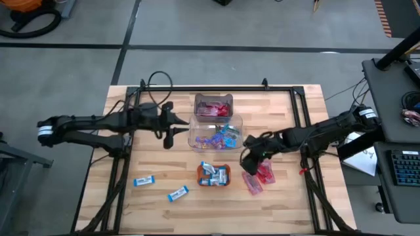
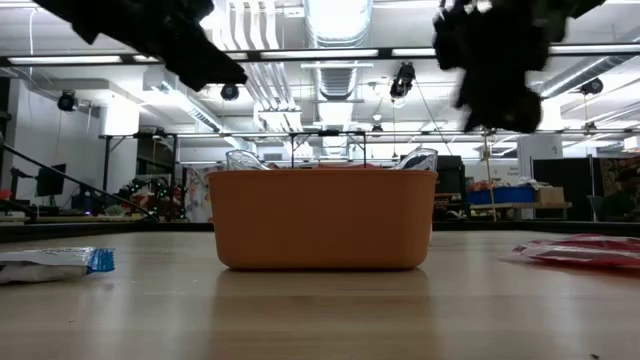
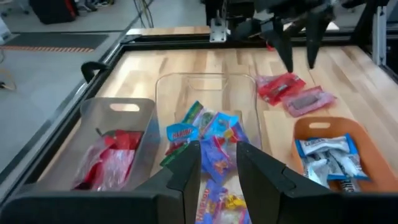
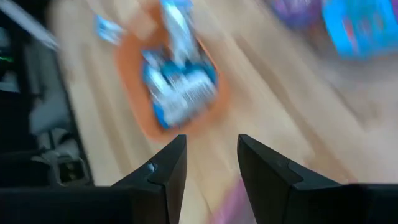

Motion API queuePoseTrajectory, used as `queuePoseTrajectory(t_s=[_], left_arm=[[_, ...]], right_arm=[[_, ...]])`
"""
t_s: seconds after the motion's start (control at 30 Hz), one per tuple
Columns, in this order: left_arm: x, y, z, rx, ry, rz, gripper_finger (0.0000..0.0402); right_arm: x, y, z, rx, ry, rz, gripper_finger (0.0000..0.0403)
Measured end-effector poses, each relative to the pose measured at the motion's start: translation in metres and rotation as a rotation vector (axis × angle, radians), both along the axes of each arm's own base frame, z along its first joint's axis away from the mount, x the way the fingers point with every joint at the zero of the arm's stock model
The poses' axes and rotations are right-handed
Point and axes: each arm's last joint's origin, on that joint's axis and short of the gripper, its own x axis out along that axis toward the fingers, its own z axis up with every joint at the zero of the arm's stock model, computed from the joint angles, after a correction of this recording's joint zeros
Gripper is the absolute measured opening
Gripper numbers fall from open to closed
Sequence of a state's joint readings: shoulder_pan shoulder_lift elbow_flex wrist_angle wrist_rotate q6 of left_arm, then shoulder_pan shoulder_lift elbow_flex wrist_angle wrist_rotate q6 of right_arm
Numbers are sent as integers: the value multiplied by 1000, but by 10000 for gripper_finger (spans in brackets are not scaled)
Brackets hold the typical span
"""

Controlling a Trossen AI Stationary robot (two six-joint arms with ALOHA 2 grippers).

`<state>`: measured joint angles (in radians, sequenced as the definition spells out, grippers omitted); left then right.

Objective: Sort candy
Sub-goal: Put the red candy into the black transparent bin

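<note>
Red packets [image 1: 260,176], right of the orange tray [image 1: 214,176]: light, crinkly, likely slippery; pinch yours mid-wrapper; right gripper [image 1: 249,159] fingers apart, empty.

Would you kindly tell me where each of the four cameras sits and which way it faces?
High view: overhead, straight down on the table; both arms show, left pincer, right pincer.
Low view: tabletop height, level at the orange tray; dark arm parts hang above.
Left wrist view: past its own open fingers toward the clear bins.
Right wrist view: down past its open fingers at the tray.
All four views share the orange tray.
</note>
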<state>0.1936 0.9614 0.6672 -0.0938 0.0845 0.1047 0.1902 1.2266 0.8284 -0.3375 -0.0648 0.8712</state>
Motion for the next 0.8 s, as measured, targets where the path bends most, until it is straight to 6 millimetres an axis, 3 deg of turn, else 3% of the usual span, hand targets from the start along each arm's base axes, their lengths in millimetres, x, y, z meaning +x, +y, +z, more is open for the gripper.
queuePoseTrajectory(t_s=[0.23, 0.37, 0.5, 0.8], left_arm=[[-15, -9, -4, -23, -66, 3, 87], [-16, -9, -3, -22, -76, 5, 87], [-13, -9, -4, -20, -78, 5, 87], [-4, -7, -9, -5, -76, 0, 87]], right_arm=[[-31, 10, -18, 89, 396, -200, 134], [-44, 14, -23, 96, 534, -279, 130], [-43, 23, -29, 123, 587, -277, 116], [-16, 35, -44, 10, 735, -211, 102]])
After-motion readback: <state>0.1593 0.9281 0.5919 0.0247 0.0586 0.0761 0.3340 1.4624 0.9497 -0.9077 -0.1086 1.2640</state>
